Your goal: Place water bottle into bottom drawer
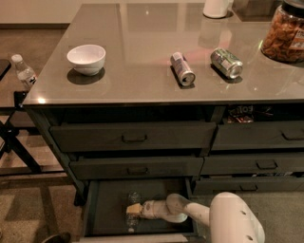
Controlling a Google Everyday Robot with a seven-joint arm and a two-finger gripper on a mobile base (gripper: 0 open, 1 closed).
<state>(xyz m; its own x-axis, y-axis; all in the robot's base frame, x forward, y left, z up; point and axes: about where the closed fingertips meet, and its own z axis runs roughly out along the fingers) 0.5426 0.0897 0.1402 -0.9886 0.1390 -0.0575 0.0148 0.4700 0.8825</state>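
Low inside the open bottom drawer [108, 209], the arm reaches leftward from the right side. Its hand [134, 209] meets the water bottle [134, 197] mid-drawer; I cannot tell whether it grips.

The cabinet has a smooth grey top [137, 33] that carries five things. A white bowl [86, 58] stands upright near the left end. Two cans lie on their sides around the middle, a silver can [182, 69] and, to its right and apart from it, a green can [226, 62]. A jar of snacks [287, 32] stands at the right edge, and a white container [217, 7] stands at the far edge.

Below, the bottom drawer [107, 204] of the left stack is pulled out. The water bottle [133, 198] lies on its flat floor, and the gripper [134, 209] is down inside the drawer, right at the bottle.
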